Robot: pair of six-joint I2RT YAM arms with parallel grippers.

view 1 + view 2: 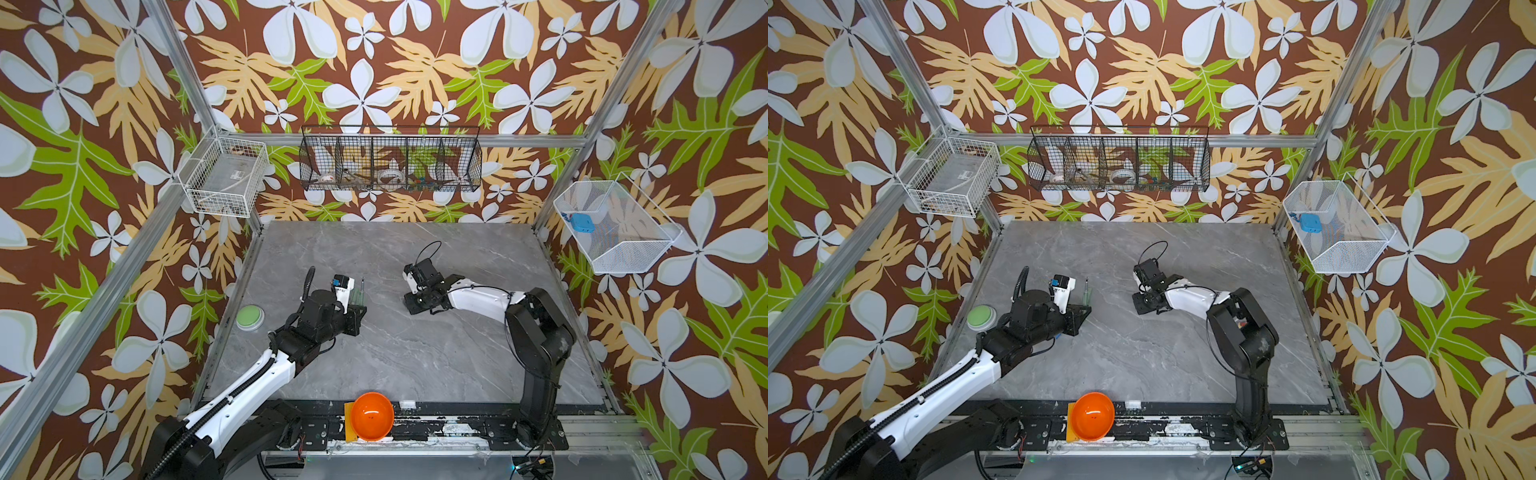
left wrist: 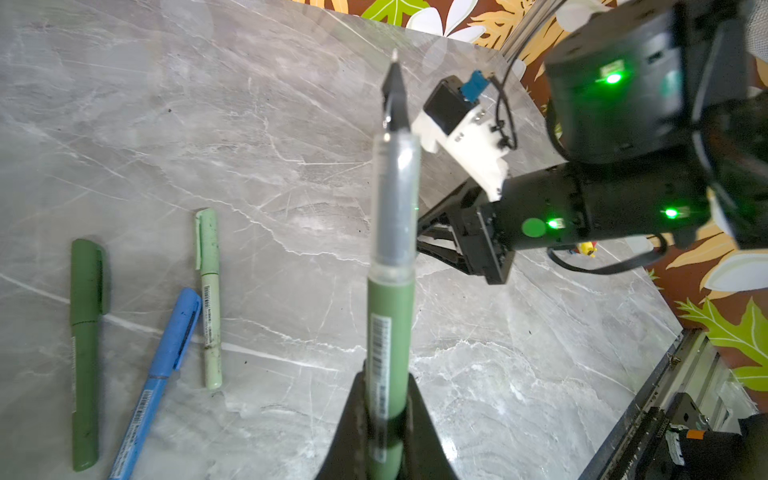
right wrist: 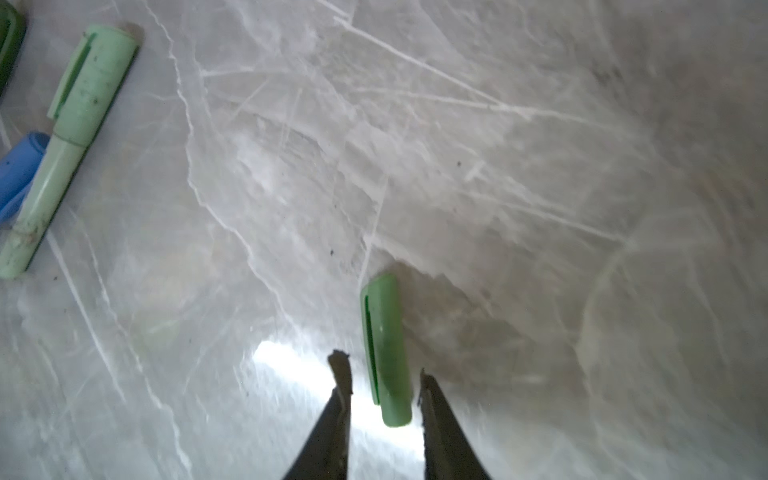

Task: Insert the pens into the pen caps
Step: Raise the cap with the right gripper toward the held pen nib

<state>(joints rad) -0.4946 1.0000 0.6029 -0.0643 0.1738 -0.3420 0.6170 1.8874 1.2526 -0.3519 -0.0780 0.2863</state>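
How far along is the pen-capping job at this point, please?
Done: the dark green pen, blue pen and pale green pen lie capped on the table. In hand: the left gripper holds the last pen, tip bare, while the right gripper straddles a green cap, jaws open. Left: grasp that cap and push the pen in.

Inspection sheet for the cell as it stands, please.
Surface: grey veined table, scratched.
Job's things: uncapped dark green pen; three capped pens lying together: dark green, blue, pale green; loose green cap on the table.
Clutter: green button, orange bowl.
Grippers: left gripper shut on the uncapped pen; right gripper open, jaws astride the loose cap.
Cables: ribbed hose on left arm, thin loop at right wrist.
Surroundings: three wire baskets on floral walls.
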